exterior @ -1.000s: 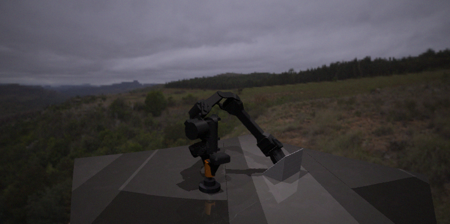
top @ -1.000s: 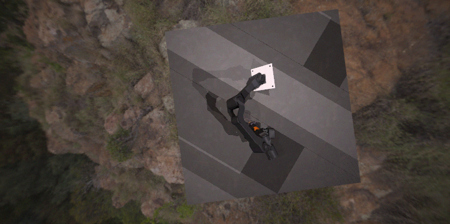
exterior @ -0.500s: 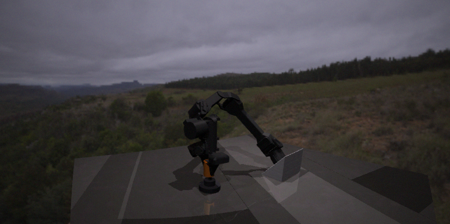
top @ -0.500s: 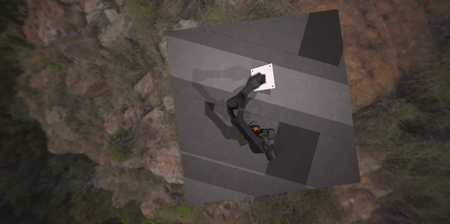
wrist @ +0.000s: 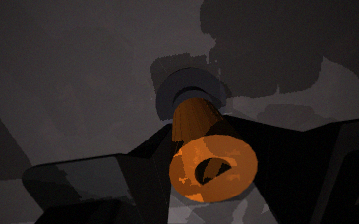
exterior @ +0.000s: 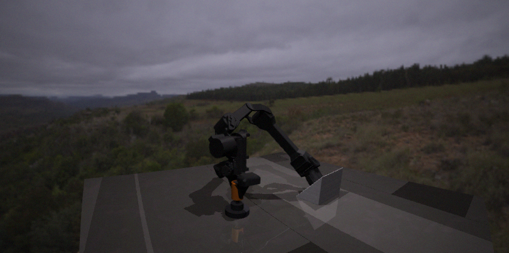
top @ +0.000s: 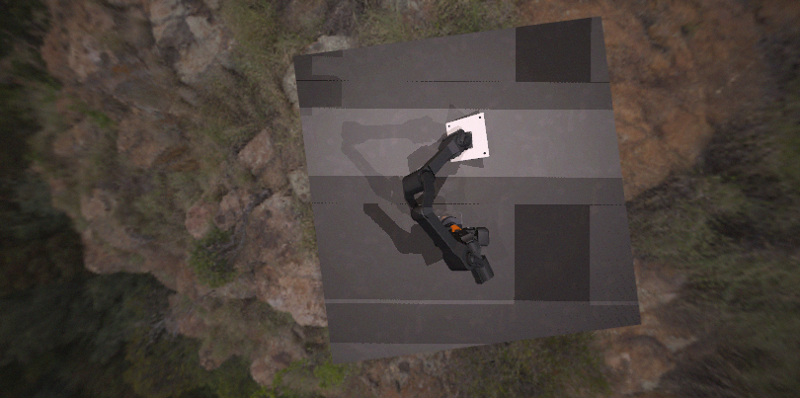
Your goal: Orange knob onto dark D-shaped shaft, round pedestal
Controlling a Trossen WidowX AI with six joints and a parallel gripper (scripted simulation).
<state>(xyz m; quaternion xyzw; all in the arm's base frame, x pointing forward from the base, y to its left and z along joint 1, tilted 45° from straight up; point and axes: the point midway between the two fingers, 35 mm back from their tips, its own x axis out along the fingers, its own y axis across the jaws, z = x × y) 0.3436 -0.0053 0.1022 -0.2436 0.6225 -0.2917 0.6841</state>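
The orange knob (top: pixel 454 228) (exterior: pixel 234 191) (wrist: pixel 245 168) stands about upright, its lower end at the dark raised collar of the round pedestal (exterior: pixel 237 211) (wrist: pixel 169 94). My gripper (wrist: pixel 197 124) is shut on the knob, with dark fingers on both sides of it. In the wrist view the knob's top face shows a D-shaped hole with its flat edge toward the lower right. The shaft is hidden by the knob. Any small gap between the knob and the collar is too small to tell.
The arm's base stands by a white plate (top: pixel 479 140) (exterior: pixel 330 186) with dark dots near its corners. The arm arches from there over to the pedestal. The grey table top (top: pixel 559 249) (exterior: pixel 178 230) shows dark patches, light bands and arm shadows.
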